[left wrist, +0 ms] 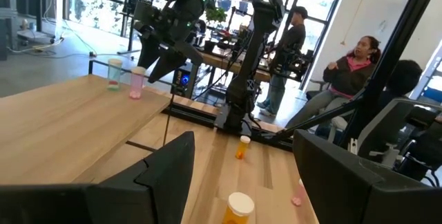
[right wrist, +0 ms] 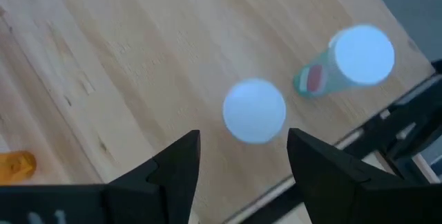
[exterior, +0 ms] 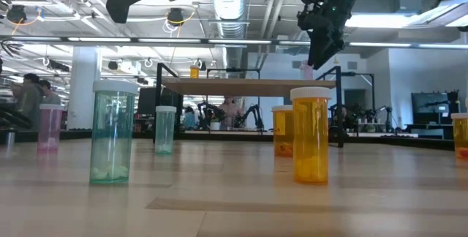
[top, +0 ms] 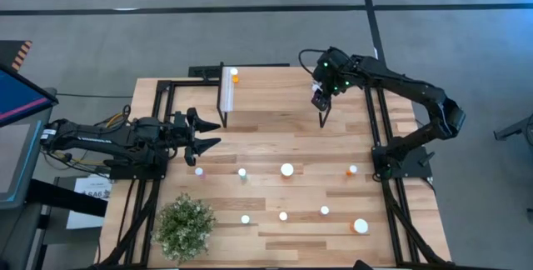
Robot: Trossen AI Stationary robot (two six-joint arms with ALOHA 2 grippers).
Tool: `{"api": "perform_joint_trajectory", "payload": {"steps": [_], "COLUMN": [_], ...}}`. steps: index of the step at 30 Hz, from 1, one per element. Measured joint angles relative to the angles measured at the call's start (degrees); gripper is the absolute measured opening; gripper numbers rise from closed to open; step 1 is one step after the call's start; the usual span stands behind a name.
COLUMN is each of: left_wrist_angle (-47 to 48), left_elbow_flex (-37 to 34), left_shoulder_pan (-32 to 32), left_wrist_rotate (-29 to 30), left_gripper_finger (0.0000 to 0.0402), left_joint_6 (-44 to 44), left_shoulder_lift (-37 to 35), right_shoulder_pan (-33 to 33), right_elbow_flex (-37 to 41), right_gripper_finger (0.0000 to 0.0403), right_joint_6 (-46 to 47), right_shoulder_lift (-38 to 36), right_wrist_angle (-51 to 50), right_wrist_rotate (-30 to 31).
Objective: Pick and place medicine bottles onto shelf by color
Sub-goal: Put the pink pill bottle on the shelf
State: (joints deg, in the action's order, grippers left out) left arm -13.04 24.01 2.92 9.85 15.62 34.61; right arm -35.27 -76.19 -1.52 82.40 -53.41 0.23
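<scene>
Right gripper [right wrist: 242, 141]: jaws stand moderately apart and hold nothing. It hangs over the 3 o'clock end of the shelf [top: 275, 95] (clock read off the overhead view, 12 = far edge). Straight below the gap stands a white-capped bottle [right wrist: 254, 110], seen top-down so I can't tell its body colour. A pale green bottle [right wrist: 359, 58] stands just beside it, near the shelf edge and not touching it. Neither finger touches either bottle.

At the shelf's other end, 9 o'clock, by the white strip, there's one orange bottle [top: 235, 75] standing on its own.

Left gripper [top: 212, 134]: jaws moderately apart with nothing between them. It's parked at about 9 o'clock on the table [top: 416, 137], just off the shelf's near left leg.

The rest of the medicine bottles are still down on the table, all upright. One row runs across the middle from 9 to 3: a small pink one [top: 199, 171], a small green one [top: 242, 172], a bigger one [top: 287, 169] and a small orange one [top: 352, 170]. A second row sits toward 6 o'clock, with three small ones, then a big orange one [top: 361, 226] at about 4. The potted plant [top: 185, 224] is at 7 o'clock.
</scene>
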Motion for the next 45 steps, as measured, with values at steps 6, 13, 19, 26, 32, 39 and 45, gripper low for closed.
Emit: {"api": "perform_joint_trajectory", "payload": {"steps": [6, 13, 19, 26, 32, 39, 45], "left_wrist_angle": [0.02, 0.13, 0.42, 0.70, 0.66, 0.54, 0.53], "left_elbow_flex": [-0.02, -0.02, -0.02, -0.02, -0.02, -0.02, -0.02], "left_shoulder_pan": [0.01, 0.02, 0.02, 0.01, 0.00, 0.02, 0.01], "left_wrist_rotate": [0.00, 0.00, 0.00, -0.40, -0.31, -0.20, -0.20], "left_gripper_finger": [0.0233, 0.0233, 0.0233, 0.0233, 0.0233, 0.0233, 0.0233], "left_joint_6": [0.00, 0.00, 0.00, 0.34, 0.59, 1.60, 1.57], "left_shoulder_lift": [0.00, 0.00, 0.02, 0.02, 0.02, 0.44, 0.39], "right_shoulder_pan": [0.94, 3.37, 4.39, 12.23, 23.82, 37.46, 44.00], "right_elbow_flex": [-4.44, -9.53, -9.90, -9.03, -3.68, 4.32, 6.41], "right_gripper_finger": [0.0240, 0.0240, 0.0240, 0.0239, 0.0239, 0.0239, 0.0239], "right_joint_6": [0.96, 1.53, 2.33, 7.22, 13.75, 18.46, 21.04], "right_shoulder_lift": [0.01, -0.03, -1.19, -8.04, -17.26, -22.74, -22.11], "right_wrist_angle": [-4.20, -8.99, -11.55, -13.24, -9.24, -2.35, -0.32], "right_wrist_rotate": [0.07, 0.07, 0.61, 4.25, 8.18, 12.83, 16.85]}}
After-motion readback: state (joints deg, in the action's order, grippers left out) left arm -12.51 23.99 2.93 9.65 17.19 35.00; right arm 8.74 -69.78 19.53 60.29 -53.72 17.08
